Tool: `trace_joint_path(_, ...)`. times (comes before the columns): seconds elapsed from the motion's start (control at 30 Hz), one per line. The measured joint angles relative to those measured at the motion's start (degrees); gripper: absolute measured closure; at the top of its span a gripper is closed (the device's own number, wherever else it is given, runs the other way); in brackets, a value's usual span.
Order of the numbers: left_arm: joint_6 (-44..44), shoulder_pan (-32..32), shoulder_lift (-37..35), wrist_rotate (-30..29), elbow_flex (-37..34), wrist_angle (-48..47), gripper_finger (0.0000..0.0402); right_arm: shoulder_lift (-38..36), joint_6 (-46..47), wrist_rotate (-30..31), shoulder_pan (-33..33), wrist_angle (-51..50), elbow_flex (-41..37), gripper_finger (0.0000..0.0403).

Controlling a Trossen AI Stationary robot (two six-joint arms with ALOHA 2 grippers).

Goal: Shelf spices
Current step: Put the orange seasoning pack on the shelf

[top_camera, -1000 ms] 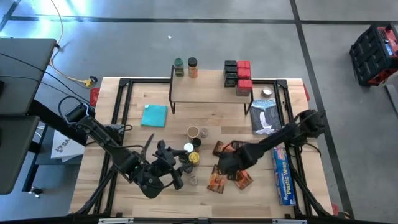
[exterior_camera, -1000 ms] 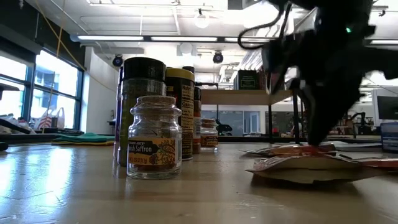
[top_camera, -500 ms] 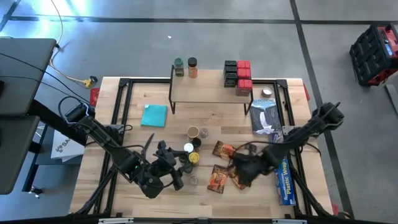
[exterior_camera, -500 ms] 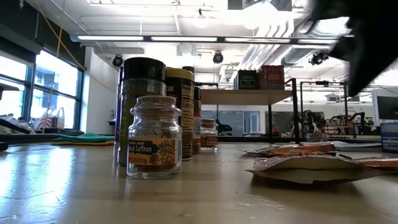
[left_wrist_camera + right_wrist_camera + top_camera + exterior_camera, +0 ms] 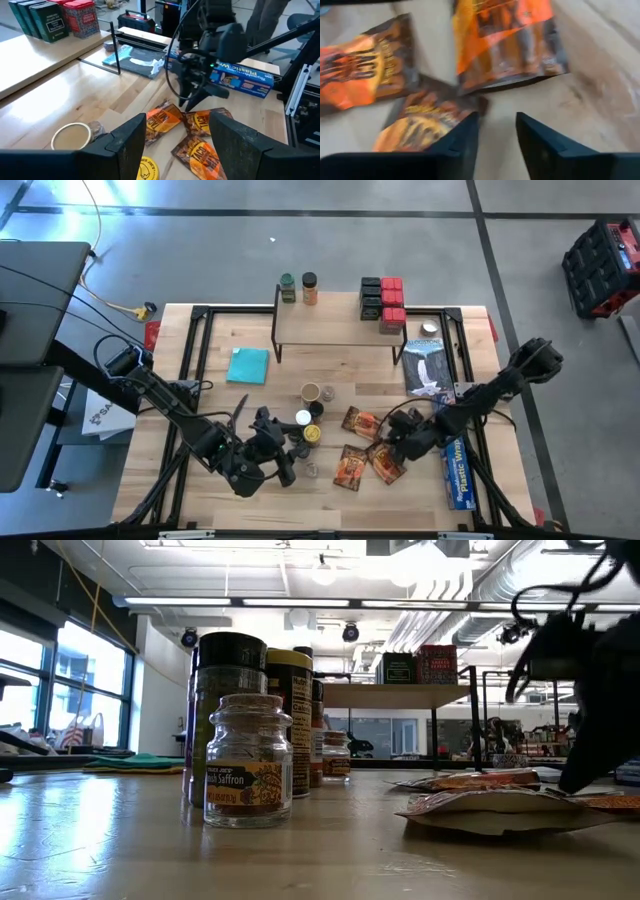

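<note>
While looking down at the table (image 5: 220,490), saw the right claw (image 5: 392,448) low over the orange packets (image 5: 350,468) near the front. Saw its two fingers (image 5: 462,137) apart, with nothing between them. Held no packet yet.

Saw the packets lying flat on the wood, close together, some partly on top of others, well away from the shelf (image 5: 335,330) at the back. Saw the left claw (image 5: 272,452) waiting open and empty beside the little jars (image 5: 308,425). Found red and dark boxes (image 5: 385,302) already up on the shelf.

Looked like the picking-up step. Needed to choose just one packet, best the top one. Needed one finger on each side of an edge, flat things being hard to pinch from above. Needed a soft squeeze and a straight lift, then a careful trip to a bare spot on the shelf, without bumping the boxes.
</note>
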Motion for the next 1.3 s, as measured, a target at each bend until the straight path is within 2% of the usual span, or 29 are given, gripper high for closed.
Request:
trace_joint_path(0.1, 0.0, 0.3, 0.0, 0.1, 0.0, 0.0, 0.0191, -0.1, -5.0, 0.3, -0.5, 8.8, -3.6, 0.0245)
trace_joint_path(0.23, 0.2, 1.0, 0.0, 0.3, 0.0, -0.2, 0.0191, 0.3, -13.1, -0.7, -0.2, 18.8, -7.2, 0.0236)
trace_joint_path(0.47, 1.0, 2.9, 0.0, 2.3, 0.0, -1.3, 0.0191, 5.1, -20.0, 0.6, -0.1, 22.8, -7.7, 0.0241)
trace_joint_path(0.6, 1.2, 3.6, 0.0, 4.4, 0.0, -1.4, 0.0191, 7.6, -22.9, 1.5, 1.0, 25.1, -7.7, 0.027)
trace_joint_path(0.87, 1.6, 3.7, 0.0, 4.4, 0.0, -1.4, 0.0191, 8.2, -20.5, 3.0, 2.4, 24.4, -7.6, 0.039)
trace_joint_path(1.03, 1.6, 3.7, 0.0, 4.4, 0.0, -1.3, 0.0191, 3.4, -19.9, 0.9, 2.5, 20.1, -5.6, 0.0399)
trace_joint_path(1.13, 1.7, 3.7, 0.0, 3.8, 0.0, -1.1, 0.0191, -0.9, -21.1, 1.0, 3.2, 15.2, -1.2, 0.0401)
trace_joint_path(1.3, 4.3, 3.7, 0.4, 0.7, 0.0, 0.7, 0.0191, -5.0, -24.8, 7.6, 5.3, 0.2, 8.8, 0.0402)
